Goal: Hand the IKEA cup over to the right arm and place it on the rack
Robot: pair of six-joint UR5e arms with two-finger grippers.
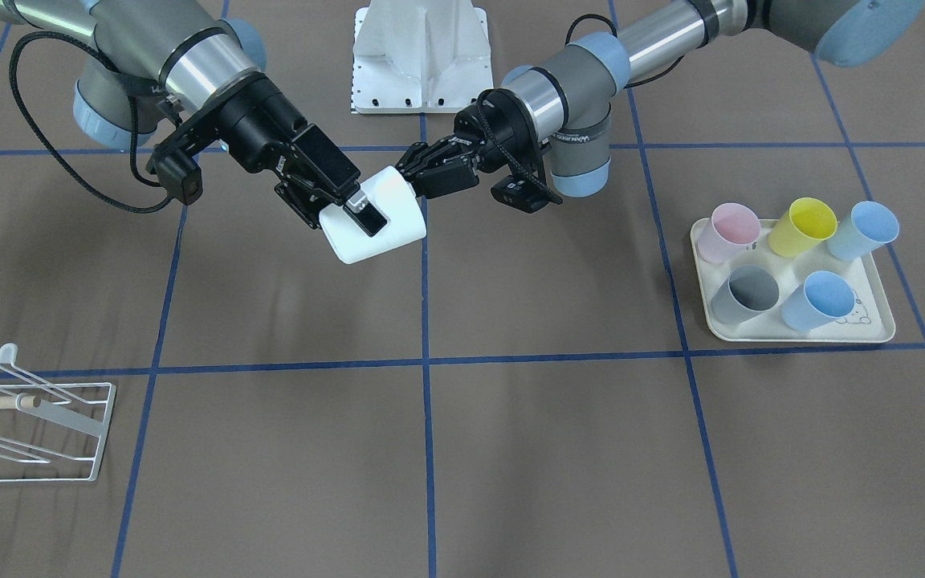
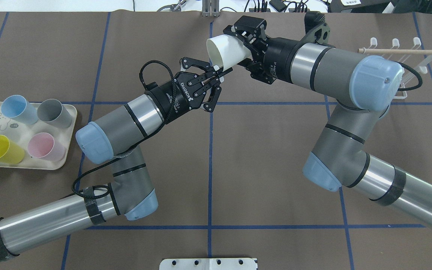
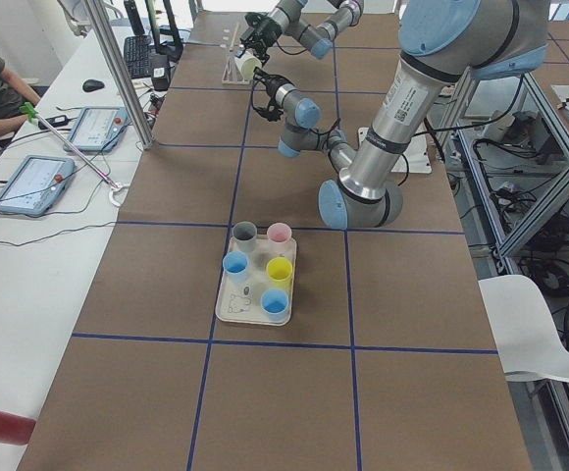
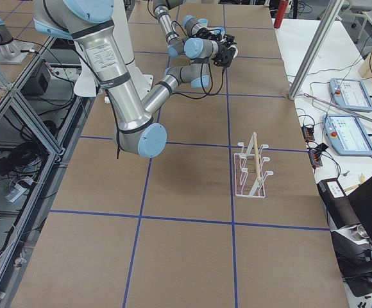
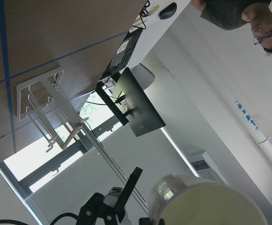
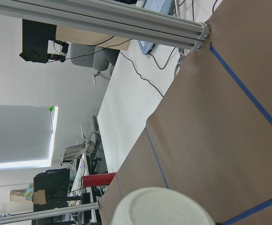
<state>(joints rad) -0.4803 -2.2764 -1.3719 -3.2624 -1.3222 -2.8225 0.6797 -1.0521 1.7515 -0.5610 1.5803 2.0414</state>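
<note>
Hanging in the air over the middle of the table, the white cup (image 2: 226, 48) sits between both arms at the point of the handover. It lies on its side, tilted a little. Its long axis runs from one gripper to the other, with the open mouth toward the left arm and the base toward the right arm.

The left gripper (image 2: 221, 71) has its jaws almost together on the lower edge of the rim and seems to pinch the thin wall there. The right gripper (image 2: 245, 45) has its jaws still open around the body near the base, one finger (image 1: 366, 215) lying flat along the side.

Only the left one grips the cup, so the next step is for the right jaws to close, and then probably for the left jaws to open and back away from the mouth along the cup's axis.

The rack (image 4: 253, 163) stands on the right arm's side of the table, well apart from the cup, its prongs pointing up. The mouth would have to turn down to slip over one. The tray (image 1: 872, 331) with five coloured cups sits on the left arm's side.
</note>
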